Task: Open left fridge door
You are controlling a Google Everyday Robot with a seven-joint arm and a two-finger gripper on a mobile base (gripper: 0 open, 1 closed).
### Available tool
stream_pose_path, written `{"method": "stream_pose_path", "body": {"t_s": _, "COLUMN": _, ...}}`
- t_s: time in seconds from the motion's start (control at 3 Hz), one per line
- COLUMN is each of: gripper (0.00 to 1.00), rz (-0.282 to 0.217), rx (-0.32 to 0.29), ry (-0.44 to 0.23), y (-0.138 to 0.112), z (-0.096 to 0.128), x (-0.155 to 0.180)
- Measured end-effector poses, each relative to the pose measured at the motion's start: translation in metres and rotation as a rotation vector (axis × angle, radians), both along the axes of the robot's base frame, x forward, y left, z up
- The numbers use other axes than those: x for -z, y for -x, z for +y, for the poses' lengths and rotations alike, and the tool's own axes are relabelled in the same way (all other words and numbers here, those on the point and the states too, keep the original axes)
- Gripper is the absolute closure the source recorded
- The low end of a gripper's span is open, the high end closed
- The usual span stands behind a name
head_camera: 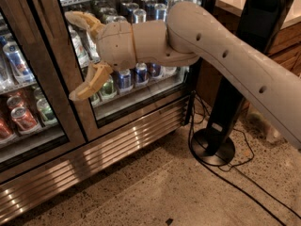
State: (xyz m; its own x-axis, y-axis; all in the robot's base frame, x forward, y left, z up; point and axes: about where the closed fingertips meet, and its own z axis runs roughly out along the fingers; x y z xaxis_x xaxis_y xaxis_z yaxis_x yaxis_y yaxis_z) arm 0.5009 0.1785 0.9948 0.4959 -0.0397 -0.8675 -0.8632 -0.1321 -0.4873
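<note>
Gripper (76, 55) gapes wide and empty, its tan fingers (89, 84) pointing at the bronze-brown upright of the left fridge door (59, 114), which stands just beyond the fingertips; whether they touch it I cannot tell. The spread looks meant to straddle that frame edge for a pull, while the twin door (141, 95) lies behind the wrist.

A speckled floor (155, 192) lay underfoot; a black stand (235, 84) with cables (191, 121) stood by a wooden counter (284, 41); the claw (70, 55) hung spread before the fridge (94, 166).
</note>
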Motion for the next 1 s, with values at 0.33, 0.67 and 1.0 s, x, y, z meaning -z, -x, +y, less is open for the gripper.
{"method": "stream_pose_path", "body": {"t_s": 0.33, "gripper": 0.0, "rz": -0.007, "rx": 0.075, "ry": -0.109, "y": 0.012, "z": 0.002, "x": 0.008}}
{"method": "stream_pose_path", "body": {"t_s": 0.67, "gripper": 0.0, "rz": -0.065, "rx": 0.084, "ry": -0.123, "y": 0.036, "z": 0.02, "x": 0.011}}
{"method": "stream_pose_path", "body": {"t_s": 1.0, "gripper": 0.0, "rz": -0.065, "rx": 0.081, "ry": -0.123, "y": 0.036, "z": 0.022, "x": 0.011}}
